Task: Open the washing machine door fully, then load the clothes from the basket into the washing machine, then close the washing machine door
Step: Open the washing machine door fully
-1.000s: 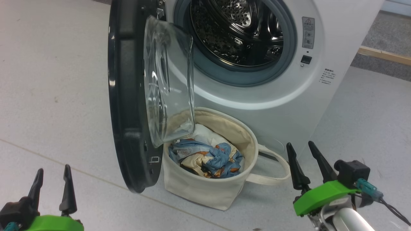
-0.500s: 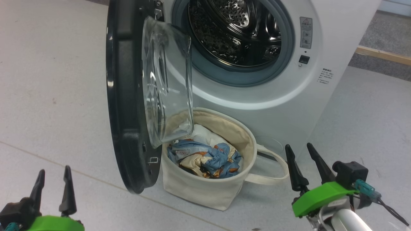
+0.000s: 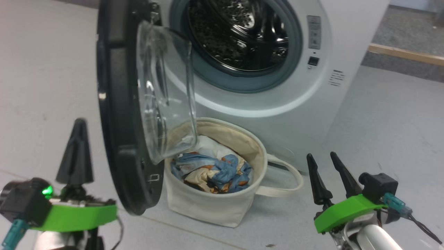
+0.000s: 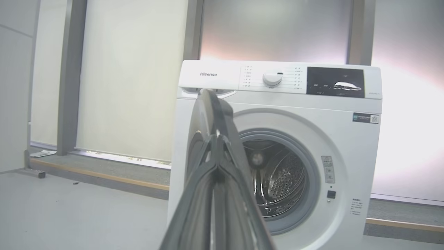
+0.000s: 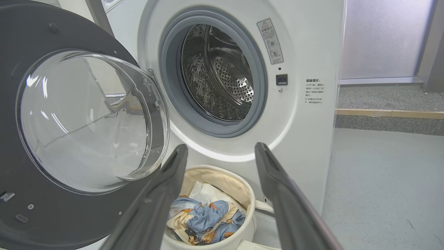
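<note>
If apart — door (image 3: 110, 114) beside left tool (image 3: 79, 126)

Grey floor (image 3: 381, 114), frosted backlit window panels (image 4: 277, 31)

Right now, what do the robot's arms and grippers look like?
The left gripper and right gripper have long tapered black fingers on bright green mounts, each with a black block and teal connector. The right one has a dark cable and pale forearm.
</note>
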`<state>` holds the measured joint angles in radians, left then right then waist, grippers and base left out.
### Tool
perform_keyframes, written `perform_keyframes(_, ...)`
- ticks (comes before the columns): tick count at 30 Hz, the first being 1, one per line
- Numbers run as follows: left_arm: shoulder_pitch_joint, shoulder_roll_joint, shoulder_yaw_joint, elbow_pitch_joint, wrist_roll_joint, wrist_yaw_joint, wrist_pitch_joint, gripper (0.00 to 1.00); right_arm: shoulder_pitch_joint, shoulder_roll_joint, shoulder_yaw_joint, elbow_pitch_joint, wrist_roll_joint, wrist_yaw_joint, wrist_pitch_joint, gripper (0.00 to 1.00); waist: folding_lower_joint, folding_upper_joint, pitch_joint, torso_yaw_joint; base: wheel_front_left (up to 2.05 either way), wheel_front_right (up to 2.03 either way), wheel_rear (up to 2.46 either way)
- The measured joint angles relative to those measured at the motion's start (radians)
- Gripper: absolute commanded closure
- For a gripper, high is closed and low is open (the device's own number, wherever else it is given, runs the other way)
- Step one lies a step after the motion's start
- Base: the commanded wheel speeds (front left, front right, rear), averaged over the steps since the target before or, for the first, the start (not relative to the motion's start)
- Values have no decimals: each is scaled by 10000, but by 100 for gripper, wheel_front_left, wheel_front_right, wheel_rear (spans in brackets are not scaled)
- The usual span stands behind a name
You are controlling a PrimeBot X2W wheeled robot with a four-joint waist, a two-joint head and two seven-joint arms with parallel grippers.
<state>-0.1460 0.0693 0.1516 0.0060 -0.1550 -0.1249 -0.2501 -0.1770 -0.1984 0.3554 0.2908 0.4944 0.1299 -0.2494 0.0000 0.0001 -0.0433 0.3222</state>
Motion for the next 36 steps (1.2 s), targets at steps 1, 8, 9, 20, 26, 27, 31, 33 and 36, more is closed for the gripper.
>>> perform_keyframes(1, -18, -42, -222, -408, -44, 0, -46, 100, 0, 0, 19, -19, 0, 0, 0, 0, 0, 0, -2, -73, 0, 0, 0)
perform_keyframes(8, 130, -138, -1684, -1831, -82, 0, -71, 100, -1, -4, 92, -165, 77, 0, 0, 0, 0, 0, 25, -779, 0, 0, 0)
perform_keyframes(9, 240, -142, -1850, -1618, -77, 0, -75, 100, 0, -4, 92, -157, 86, 0, 0, 0, 0, 0, 35, -895, 0, 0, 0)
perform_keyframes(20, 645, -146, -1189, 1764, -67, 675, -67, 100, -3, -54, 132, -12, 180, 0, 0, 0, 1, 0, 226, -1837, 0, 0, 0)
perform_keyframes(26, 573, -113, -642, 1791, -88, 940, -67, 100, -1, -54, 109, 10, 180, 0, 0, 0, 0, 0, 234, -1548, 0, 0, 0)
perform_keyframes(27, 573, -84, -527, 1812, -125, 982, -67, 100, -1, -54, 111, 10, 180, 0, 0, 0, 0, 0, 229, -1471, 0, 0, 0)
perform_keyframes(31, 568, 84, -92, 2052, -249, 1076, -67, 100, -1, -50, 123, 12, 199, 0, 0, 0, 0, 0, 208, -1097, 0, 0, 0)
perform_keyframes(33, 503, 217, 54, 2253, -261, 1072, -67, 100, -1, -50, 150, 27, 245, 0, 0, 0, 0, 0, 194, -888, 0, 0, 0)
perform_keyframes(36, 80, 389, 186, 2773, -351, 963, -67, 100, -1, -50, 190, 92, 251, 0, 0, 0, 0, 0, 182, -541, 0, 0, 0)
